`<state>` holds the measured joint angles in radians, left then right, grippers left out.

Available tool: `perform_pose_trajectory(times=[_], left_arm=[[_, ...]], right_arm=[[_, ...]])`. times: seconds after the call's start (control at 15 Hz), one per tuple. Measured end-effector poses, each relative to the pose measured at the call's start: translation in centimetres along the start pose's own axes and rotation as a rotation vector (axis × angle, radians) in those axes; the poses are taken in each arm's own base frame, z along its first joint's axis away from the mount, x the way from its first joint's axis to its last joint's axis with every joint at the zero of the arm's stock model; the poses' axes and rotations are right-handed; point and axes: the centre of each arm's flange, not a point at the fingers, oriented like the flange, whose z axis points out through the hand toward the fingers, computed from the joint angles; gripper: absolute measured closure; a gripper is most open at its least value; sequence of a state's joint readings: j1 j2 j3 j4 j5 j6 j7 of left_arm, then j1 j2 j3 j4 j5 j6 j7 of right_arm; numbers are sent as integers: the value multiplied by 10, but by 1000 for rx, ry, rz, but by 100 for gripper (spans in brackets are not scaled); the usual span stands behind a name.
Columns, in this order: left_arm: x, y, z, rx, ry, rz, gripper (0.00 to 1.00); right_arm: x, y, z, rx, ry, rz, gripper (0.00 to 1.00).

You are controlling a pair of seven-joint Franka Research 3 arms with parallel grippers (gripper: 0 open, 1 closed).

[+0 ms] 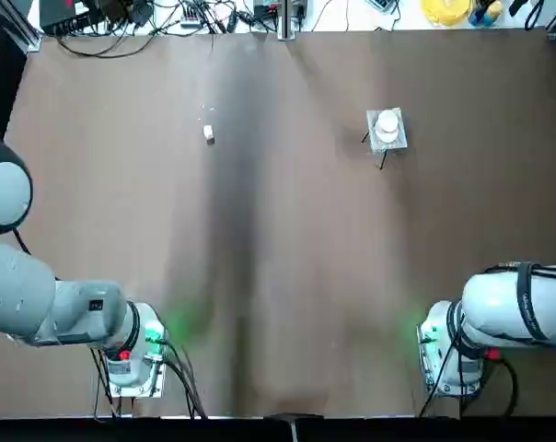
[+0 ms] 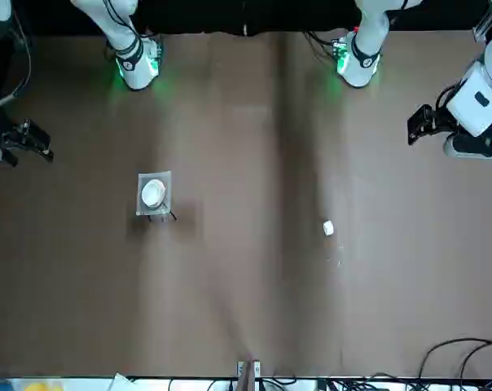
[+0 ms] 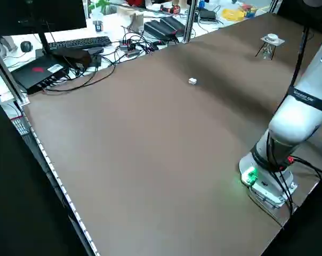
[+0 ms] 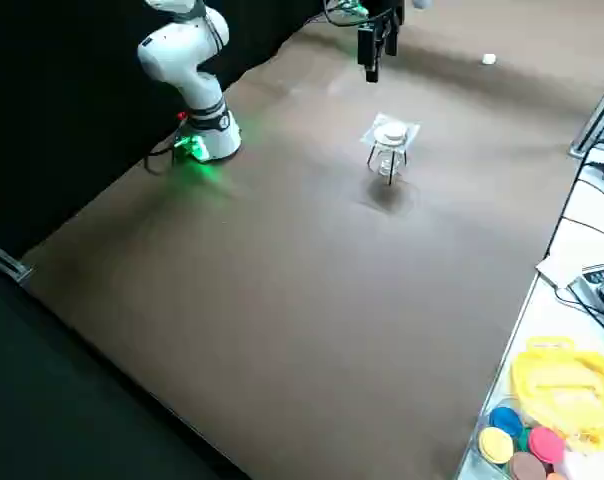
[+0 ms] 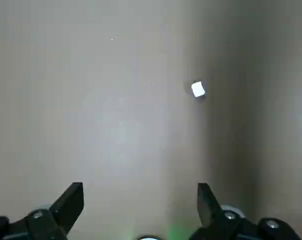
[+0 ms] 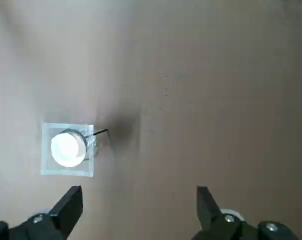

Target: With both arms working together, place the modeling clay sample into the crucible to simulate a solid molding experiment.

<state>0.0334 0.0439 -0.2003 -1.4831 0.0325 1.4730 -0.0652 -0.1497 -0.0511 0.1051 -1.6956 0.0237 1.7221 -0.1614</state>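
The modeling clay sample (image 1: pixel 208 133) is a tiny whitish lump lying on the brown table, far left of centre; it also shows as the clay sample (image 5: pixel 198 89) ahead of my left gripper (image 5: pixel 141 192). That gripper is open, holds nothing, and hovers well short of the lump. The crucible (image 1: pixel 387 124), a small white cup, stands on a square mesh pad atop a wire tripod at the far right. In the right wrist view the crucible (image 6: pixel 67 148) lies ahead and to one side of my right gripper (image 6: pixel 139 192), which is open and holds nothing.
Both arm bases (image 1: pixel 135 354) (image 1: pixel 448 354) sit at the near table edge with green lights. Cables and electronics (image 1: pixel 167 14) line the far edge, with a metal post (image 1: pixel 284 18) at its middle. A keyboard (image 3: pixel 78 42) and yellow items (image 1: pixel 448 9) lie beyond the table.
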Motion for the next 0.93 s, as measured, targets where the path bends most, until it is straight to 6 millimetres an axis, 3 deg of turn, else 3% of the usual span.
perform_pose_trajectory(times=[0.33,0.47,0.6,0.93], left_arm=[[-1,-4,5,5,-23,1,0],[7,-3,32,5,-80,-26,0],[26,6,83,-10,-134,-42,0],[80,55,254,-53,-127,-18,0]], right_arm=[[0,0,0,0,0,0,0],[0,0,0,0,-1,0,0],[0,-1,1,1,-3,-1,0],[2,-4,10,6,-27,-9,0]])
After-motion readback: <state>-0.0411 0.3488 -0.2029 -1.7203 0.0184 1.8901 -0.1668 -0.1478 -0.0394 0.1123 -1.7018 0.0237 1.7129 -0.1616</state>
